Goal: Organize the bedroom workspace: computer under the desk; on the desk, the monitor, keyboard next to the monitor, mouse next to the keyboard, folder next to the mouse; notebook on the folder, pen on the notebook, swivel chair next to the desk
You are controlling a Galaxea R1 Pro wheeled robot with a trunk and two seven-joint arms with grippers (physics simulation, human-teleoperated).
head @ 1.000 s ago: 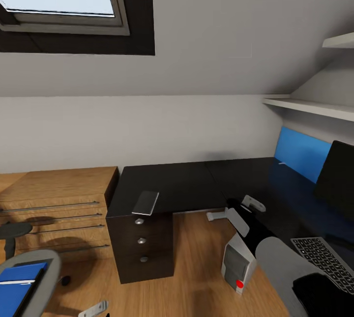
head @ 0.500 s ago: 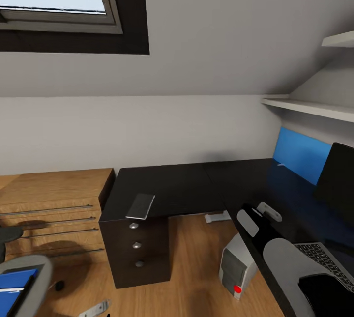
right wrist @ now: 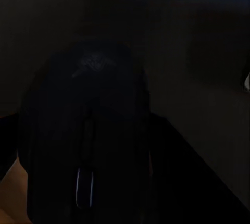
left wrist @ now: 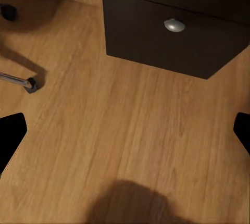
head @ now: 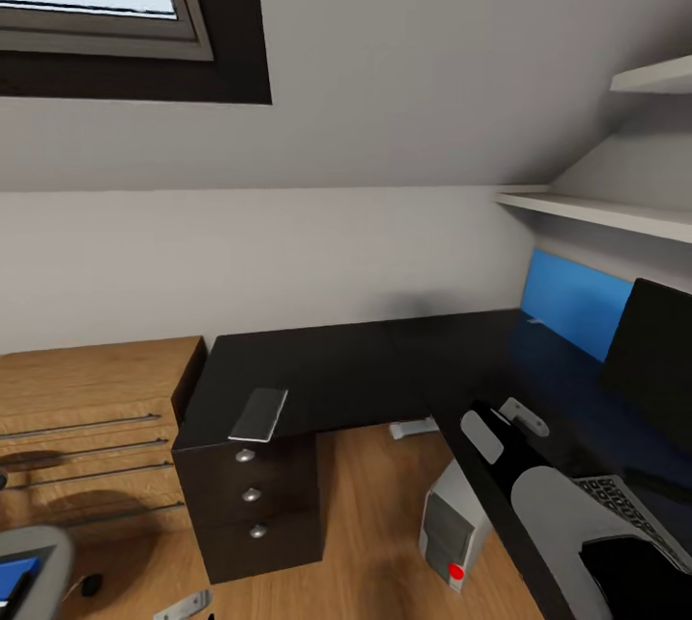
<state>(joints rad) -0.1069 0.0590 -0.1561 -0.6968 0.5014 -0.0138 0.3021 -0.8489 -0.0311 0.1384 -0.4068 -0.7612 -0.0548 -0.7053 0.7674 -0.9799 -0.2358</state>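
Right arm over the L-shaped glossy black worktop (head: 346,365), with a black mouse (right wrist: 86,135) seen close in the right wrist view.

The right end effector (head: 514,413) hangs above the worktop edge; whether it grips the mouse cannot be told. The left end effector (left wrist: 125,130) is spread wide above the wood plank floor (left wrist: 130,130). A dark grey notebook (head: 259,413) lies over the closed black three-drawer unit (head: 252,500). The light grey tower computer (head: 447,529) stands under the worktop; the silver-grey keyboard (head: 625,509) lies before the black monitor (head: 654,365).

Your head camera has turned toward the right, so the whole scene has slid left in view. The swivel chair (head: 29,567) with its blue folder (head: 12,578) is now almost out at the lower left corner. Your right arm (head: 562,514) is still over the desk (head: 327,375) edge, its pincer (head: 519,413) above the black top.
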